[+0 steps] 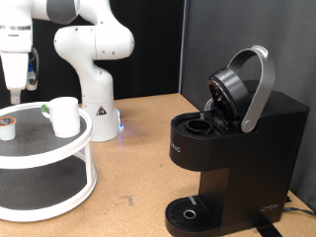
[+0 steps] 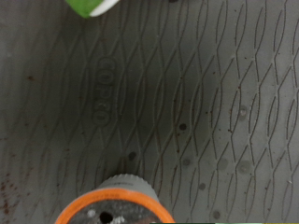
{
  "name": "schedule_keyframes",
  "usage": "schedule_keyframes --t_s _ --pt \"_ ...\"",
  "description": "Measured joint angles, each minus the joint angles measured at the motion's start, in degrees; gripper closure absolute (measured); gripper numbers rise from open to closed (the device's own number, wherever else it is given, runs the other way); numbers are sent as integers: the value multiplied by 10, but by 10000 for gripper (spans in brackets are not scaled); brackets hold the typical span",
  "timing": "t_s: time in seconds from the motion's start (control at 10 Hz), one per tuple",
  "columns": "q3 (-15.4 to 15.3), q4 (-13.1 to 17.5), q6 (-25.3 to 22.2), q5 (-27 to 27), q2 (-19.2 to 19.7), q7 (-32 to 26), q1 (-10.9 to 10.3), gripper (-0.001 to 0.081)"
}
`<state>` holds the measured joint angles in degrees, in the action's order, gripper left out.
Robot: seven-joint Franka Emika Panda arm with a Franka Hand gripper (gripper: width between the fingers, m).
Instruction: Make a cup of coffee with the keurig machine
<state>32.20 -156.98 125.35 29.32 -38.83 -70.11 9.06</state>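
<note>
The gripper (image 1: 17,92) hangs over the top shelf of a round two-tier white stand (image 1: 59,148) at the exterior view's left, its fingertips close above the dark mat near the stand's far edge; whether its fingers stand wide or narrow cannot be told, and nothing shows between them. On the same shelf the cup (image 1: 63,116) stands upright toward the exterior view's right edge of the tier, apart from the gripper; a small orange-rimmed pod (image 1: 8,127) sits near the left edge, with open mat between it and the cup. In the wrist view the ribbed grey mat (image 2: 187,103) fills the frame, the pod's orange rim cut off at the picture's border. The keurig machine (image 1: 237,148) stands on the wooden table (image 1: 138,188) at the exterior view's right, well apart from the stand, lid raised and pod chamber open; its drip tray (image 1: 188,210) sits near the table's near edge; bare table lies between stand and machine.
</note>
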Motion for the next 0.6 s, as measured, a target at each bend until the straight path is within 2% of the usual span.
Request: schedule_keyframes --t_s 0.2,0.6 --pt "26 -12 28 -3 3 -3 0 6" --pt "55 -14 36 -8 13 -2 -1 6"
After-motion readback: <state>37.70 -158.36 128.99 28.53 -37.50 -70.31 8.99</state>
